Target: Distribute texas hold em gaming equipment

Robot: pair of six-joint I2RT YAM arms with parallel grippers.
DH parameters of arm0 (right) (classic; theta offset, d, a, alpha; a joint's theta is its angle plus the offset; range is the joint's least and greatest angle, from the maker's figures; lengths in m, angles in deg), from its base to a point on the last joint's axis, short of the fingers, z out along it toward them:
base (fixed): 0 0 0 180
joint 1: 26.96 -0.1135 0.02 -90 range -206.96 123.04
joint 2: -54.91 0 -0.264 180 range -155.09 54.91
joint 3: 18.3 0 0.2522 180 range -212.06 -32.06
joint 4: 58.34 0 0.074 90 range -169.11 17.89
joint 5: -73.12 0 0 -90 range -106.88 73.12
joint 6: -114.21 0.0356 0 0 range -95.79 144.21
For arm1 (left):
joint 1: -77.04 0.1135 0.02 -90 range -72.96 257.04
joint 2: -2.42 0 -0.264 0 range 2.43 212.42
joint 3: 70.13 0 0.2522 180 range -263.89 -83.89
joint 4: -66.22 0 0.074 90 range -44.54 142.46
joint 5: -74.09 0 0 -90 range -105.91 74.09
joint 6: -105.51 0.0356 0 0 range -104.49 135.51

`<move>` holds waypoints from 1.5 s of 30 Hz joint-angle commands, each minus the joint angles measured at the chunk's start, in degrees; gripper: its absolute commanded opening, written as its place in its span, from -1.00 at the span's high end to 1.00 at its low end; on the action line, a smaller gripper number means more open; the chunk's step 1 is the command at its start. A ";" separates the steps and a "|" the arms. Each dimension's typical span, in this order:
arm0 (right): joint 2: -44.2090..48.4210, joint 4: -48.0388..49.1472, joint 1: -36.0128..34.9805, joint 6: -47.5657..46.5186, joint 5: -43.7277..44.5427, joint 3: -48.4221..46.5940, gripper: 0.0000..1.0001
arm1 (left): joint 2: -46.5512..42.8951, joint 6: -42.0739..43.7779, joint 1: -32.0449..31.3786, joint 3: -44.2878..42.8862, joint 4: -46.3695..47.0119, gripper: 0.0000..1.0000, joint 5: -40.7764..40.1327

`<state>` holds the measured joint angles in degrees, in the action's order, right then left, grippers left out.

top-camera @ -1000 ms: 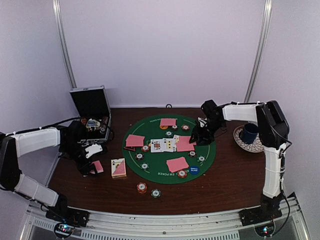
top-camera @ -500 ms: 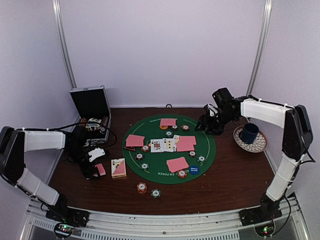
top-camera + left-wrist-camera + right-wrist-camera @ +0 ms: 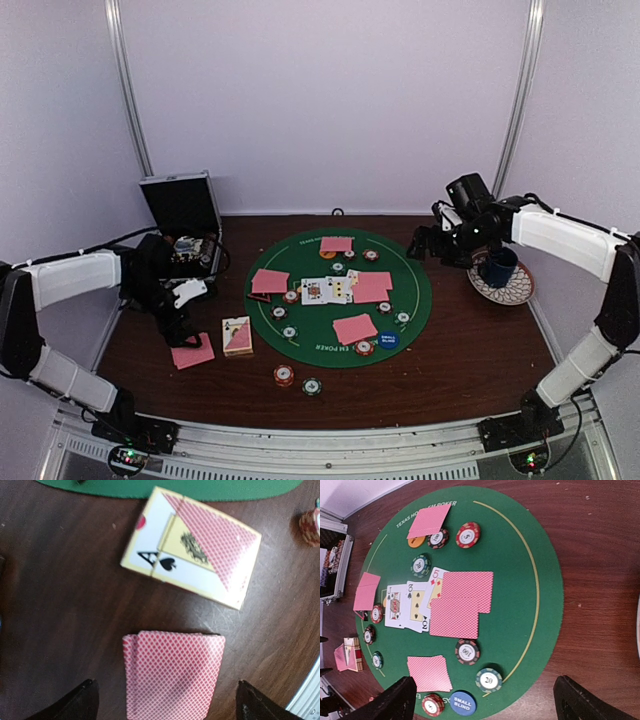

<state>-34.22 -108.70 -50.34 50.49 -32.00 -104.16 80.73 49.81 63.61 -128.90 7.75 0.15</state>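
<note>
A: How does the left gripper [image 3: 165,686] stand?

B: Its two black fingers [image 3: 80,702] are spread wide and grip nothing. It hangs over the dark brown wooden table [image 3: 60,605], to the left of the round green felt mat [image 3: 412,290]. A small stack of pink-backed playing cards [image 3: 172,675] lies flat on the wood below it, between the fingers but apart from both.

A: What is near this stack?

B: Just beyond it lies a yellow-edged card box [image 3: 192,562] with an ace of spades printed on it, turned at an angle, close to the rim of the mat.

A: And the right gripper [image 3: 432,243]?

B: It is wide open too and holds nothing. It is in the air at the far right rim of the mat, near the blue mug [image 3: 497,265] on the patterned round plate [image 3: 512,292].

A: Where is the other equipment?

B: Mostly on the mat. Three face-up cards [image 3: 412,605] lie in the middle, and pink-backed middle cards [image 3: 462,602] partly cover them. There is a far pink pair [image 3: 429,520], a left pink pair [image 3: 366,591] and a near pink pair [image 3: 429,672]. Striped chips sit beside them, for example a red-white chip [image 3: 468,534] and a green chip [image 3: 489,679]. An orange marker disc [image 3: 416,541] is partly under the far pair, and a blue marker disc [image 3: 462,704] is at the near rim. Two loose chips [image 3: 284,375] rest on the wood in front of the mat. The black silver-edged case [image 3: 185,215] stands open at the far left.
</note>
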 commanded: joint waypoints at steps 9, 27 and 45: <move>15.94 21.54 0.08 -8.98 46.17 21.35 -0.99 | -3.64 -17.96 0.95 -3.63 20.57 -0.95 -1.14; 13.89 69.09 6.95 -30.31 53.27 46.34 -0.99 | 6.30 -27.83 5.80 15.45 70.18 -0.95 -5.09; -0.91 96.06 16.73 -31.56 30.08 52.02 -0.99 | 11.06 -31.44 10.29 26.68 97.93 -0.95 -14.77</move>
<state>-32.29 -19.66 -35.08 19.95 6.84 -52.97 92.07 21.05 72.61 -97.69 104.09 -11.74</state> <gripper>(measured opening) 0.995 0.975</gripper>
